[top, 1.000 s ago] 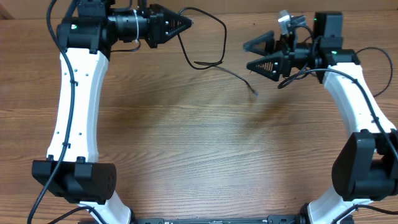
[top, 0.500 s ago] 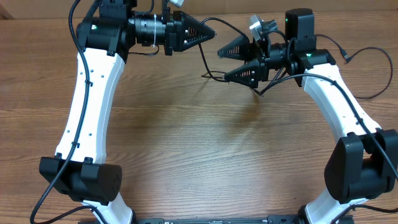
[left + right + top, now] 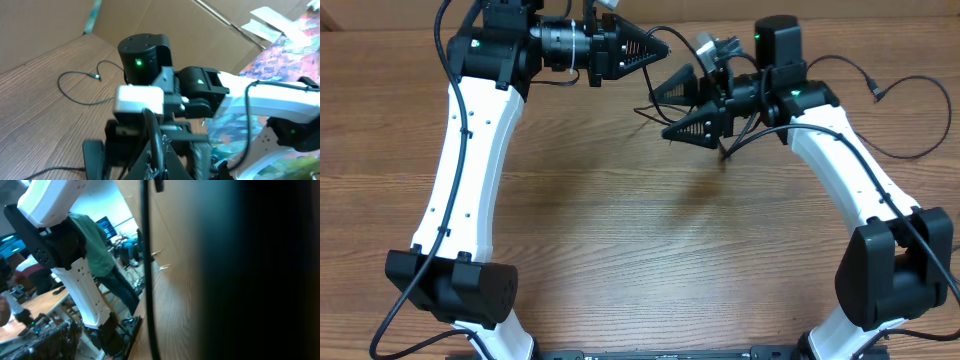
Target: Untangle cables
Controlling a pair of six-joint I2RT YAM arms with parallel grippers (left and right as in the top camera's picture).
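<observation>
Both arms have swung inward near the table's (image 3: 620, 250) far edge, the right gripper (image 3: 660, 115) sliding left. Its fingers are spread wide just below the left gripper (image 3: 663, 47), which is pinched together on a cable (image 3: 154, 131). A second cable (image 3: 64, 92) lies loose on the table at right.
</observation>
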